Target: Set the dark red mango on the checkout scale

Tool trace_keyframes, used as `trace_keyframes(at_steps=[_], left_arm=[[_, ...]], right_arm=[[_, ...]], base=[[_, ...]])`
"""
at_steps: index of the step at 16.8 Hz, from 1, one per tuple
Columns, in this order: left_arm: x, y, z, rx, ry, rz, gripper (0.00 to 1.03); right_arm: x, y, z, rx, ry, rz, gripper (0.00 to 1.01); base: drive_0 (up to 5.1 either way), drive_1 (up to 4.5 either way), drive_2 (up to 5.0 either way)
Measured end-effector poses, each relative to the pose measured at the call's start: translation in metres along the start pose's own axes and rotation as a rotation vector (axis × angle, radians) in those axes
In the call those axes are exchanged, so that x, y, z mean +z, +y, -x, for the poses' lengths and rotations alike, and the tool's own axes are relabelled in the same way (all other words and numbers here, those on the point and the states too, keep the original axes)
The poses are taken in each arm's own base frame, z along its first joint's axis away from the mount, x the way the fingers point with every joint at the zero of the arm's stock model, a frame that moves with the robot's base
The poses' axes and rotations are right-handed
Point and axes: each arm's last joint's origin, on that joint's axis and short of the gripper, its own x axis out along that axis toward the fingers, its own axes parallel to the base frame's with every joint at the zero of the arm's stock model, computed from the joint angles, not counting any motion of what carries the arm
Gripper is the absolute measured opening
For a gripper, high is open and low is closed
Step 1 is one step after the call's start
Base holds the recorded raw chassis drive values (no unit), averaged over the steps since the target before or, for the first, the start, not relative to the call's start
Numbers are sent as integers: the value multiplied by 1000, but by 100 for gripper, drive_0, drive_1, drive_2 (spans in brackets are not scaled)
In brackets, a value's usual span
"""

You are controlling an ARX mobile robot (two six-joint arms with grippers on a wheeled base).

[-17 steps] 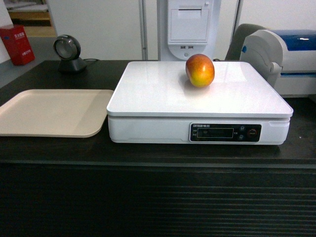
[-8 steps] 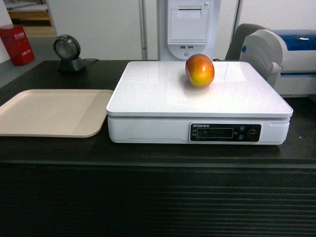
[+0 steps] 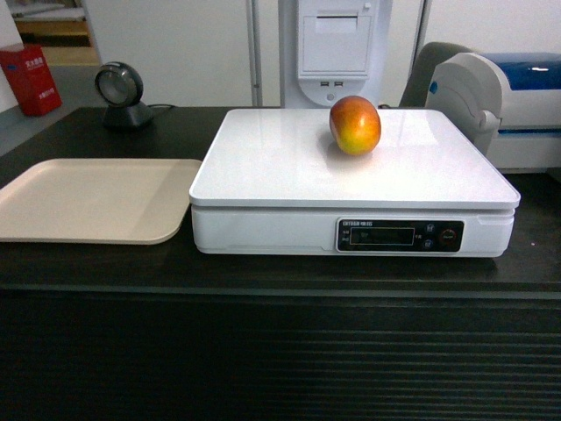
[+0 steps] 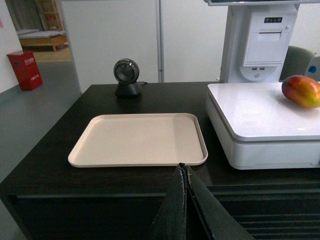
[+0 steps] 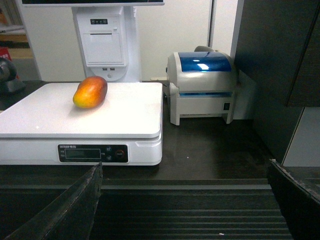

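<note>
We face the checkout [image 3: 280, 360], a dark counter with a horizontally ribbed front panel, running across the whole head view. On it sits the white electronic scale [image 3: 263, 175], its flat glossy top facing up and its black display panel toward us. Just left of the scale lies a flat beige tray [image 3: 88, 197]; a white and blue label printer [image 5: 202, 85] stands to its right and a round black barcode scanner [image 3: 121, 95] at the back left. The dark red mango [image 3: 355, 124] rests on the scale's top, toward the back and slightly right of centre, with nothing touching it. Our left gripper [image 4: 184, 200] shows at the bottom of its wrist view with fingers pressed together, below the counter's front edge. Our right gripper [image 5: 185, 200] has its fingers spread wide, holding nothing, well short of the scale. We judge the placing step done; what remains is only keeping both arms clear of the scale.
</note>
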Motion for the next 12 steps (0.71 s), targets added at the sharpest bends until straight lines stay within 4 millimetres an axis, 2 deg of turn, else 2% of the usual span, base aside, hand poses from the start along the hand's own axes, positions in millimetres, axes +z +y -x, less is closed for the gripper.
trace_keyframes(at_steps=[2,3,9,12], left_arm=[[-5,0,7,0,47,0,2],[-4,0,11,0,18,0,2],[-3,0,11,0,13,2,3],[-3,0,11,0,13,2,36]], right_arm=[[0,0,0,0,0,0,98],[0,0,0,0,0,0,98],[0,0,0,0,0,0,98],[0,0,0,0,0,0,98]], base=[[0,0,0],[0,0,0],[0,0,0],[0,0,0]])
